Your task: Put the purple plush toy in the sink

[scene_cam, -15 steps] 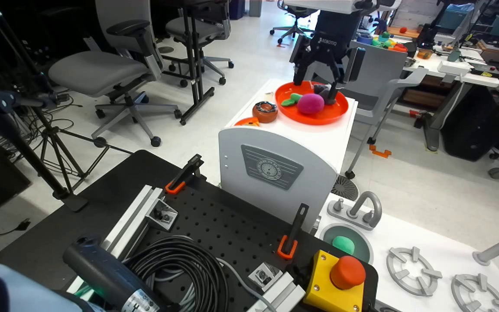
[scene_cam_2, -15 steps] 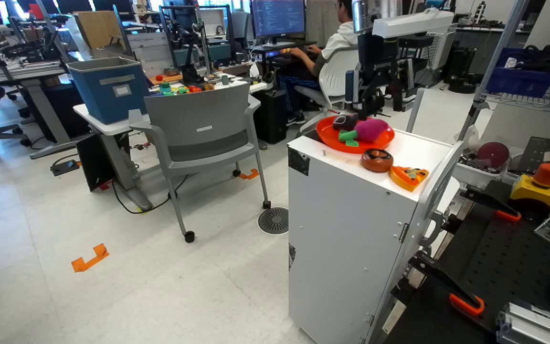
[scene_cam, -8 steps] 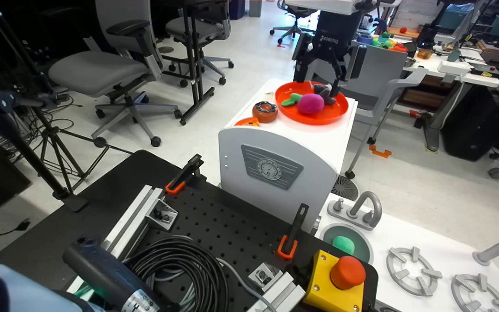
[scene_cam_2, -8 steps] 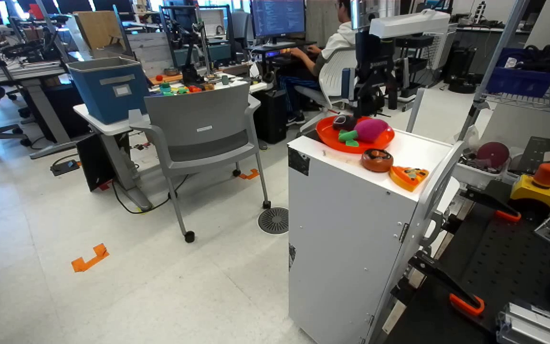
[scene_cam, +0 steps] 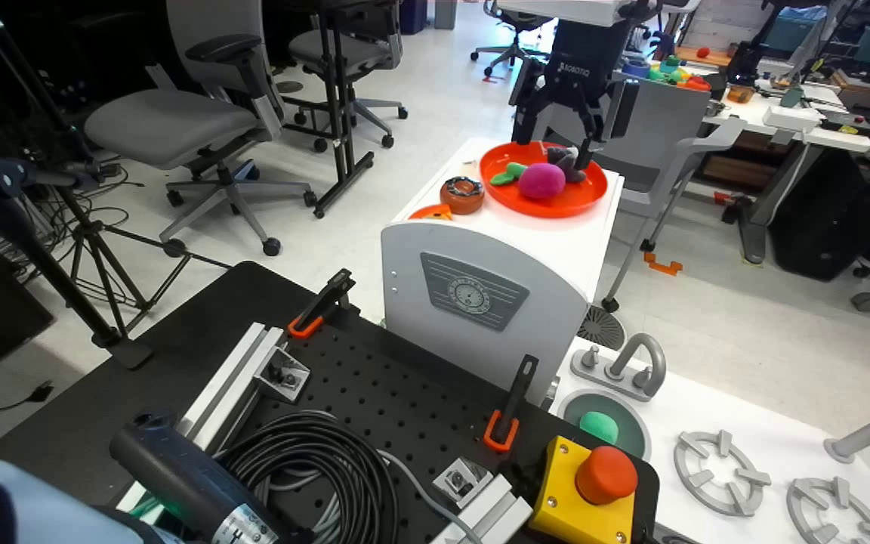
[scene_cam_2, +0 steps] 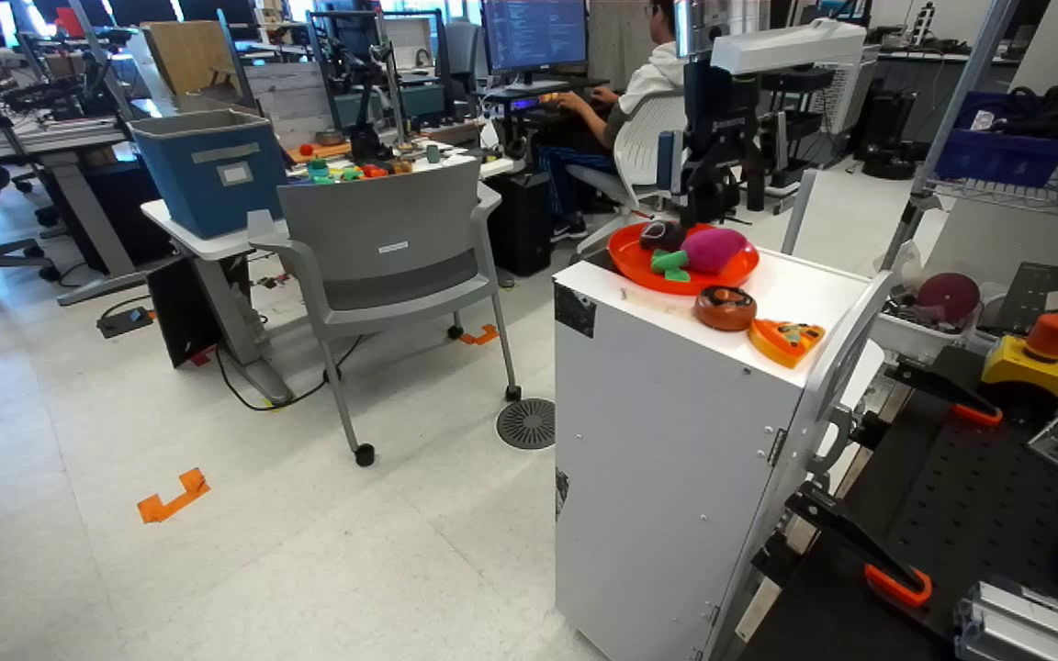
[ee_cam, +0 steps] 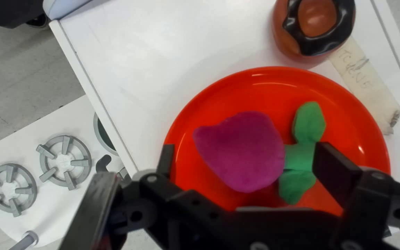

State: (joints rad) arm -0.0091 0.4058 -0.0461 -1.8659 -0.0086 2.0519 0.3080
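Hovering over the red plate (ee_cam: pixel 352 132), the hand (scene_cam: pixel 554 149) is spread wide. The purple toy (ee_cam: pixel 243 152) lies in that plate, near the tabletop (ee_cam: pixel 134 69) edge opposite the grey panel (scene_cam: pixel 442 332), a dark lump (scene_cam_2: pixel 662 236) just beside it. A donut (scene_cam_2: pixel 725 312) sits by a side edge, a pizza slice (scene_cam_2: pixel 784 341) at the corner by the panel. The sink (scene_cam: pixel 635 434) holds a green lump (scene_cam: pixel 599 428).

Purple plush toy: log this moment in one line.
gripper: open, above the plate; purple plush toy: on the plate, not gripped; sink: green item inside; status: toy not yet in sink
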